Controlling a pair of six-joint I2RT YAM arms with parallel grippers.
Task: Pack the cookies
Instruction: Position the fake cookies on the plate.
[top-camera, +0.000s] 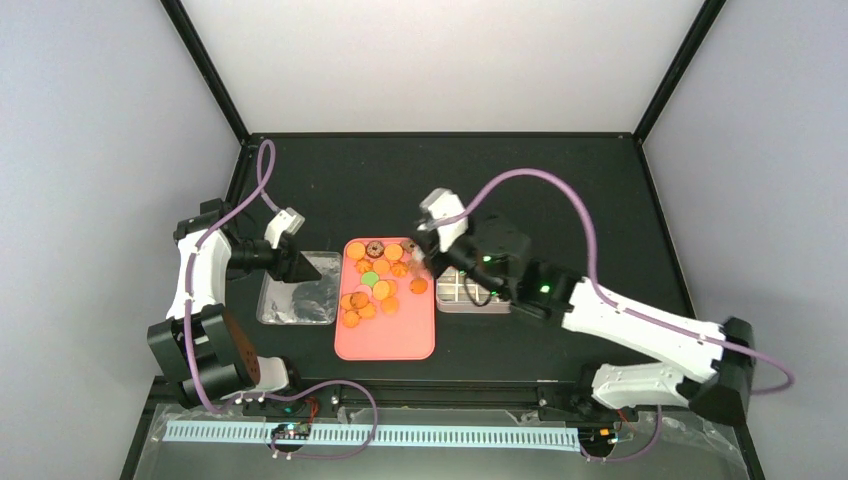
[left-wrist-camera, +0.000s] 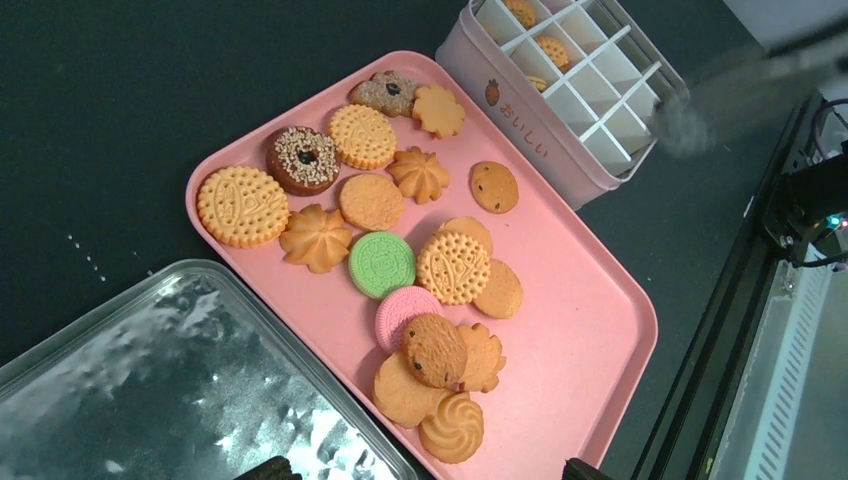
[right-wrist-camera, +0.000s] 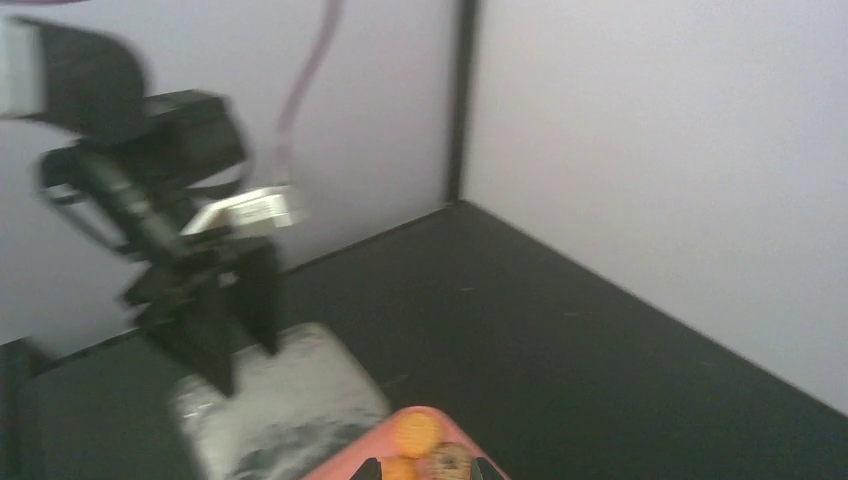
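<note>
most cookies (left-wrist-camera: 453, 267) lie overlapping on the pink tray (left-wrist-camera: 570, 340), a few in the gridded tin (left-wrist-camera: 520, 130) beside it, so the right gripper (top-camera: 419, 262), jaws i cannot tell shut or apart at the tray's far corner, could nip an edge and drop one, while the left gripper (top-camera: 300, 265) hangs with jaws apart, empty.

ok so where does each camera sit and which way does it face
top external: above, behind the bases, looking down on the table; both arms show
left wrist: on the left arm, looking down at the cookies; left gripper at bottom edge
right wrist: on the right arm, facing the left arm; right gripper at bottom edge
shared: pink tray in all
</note>
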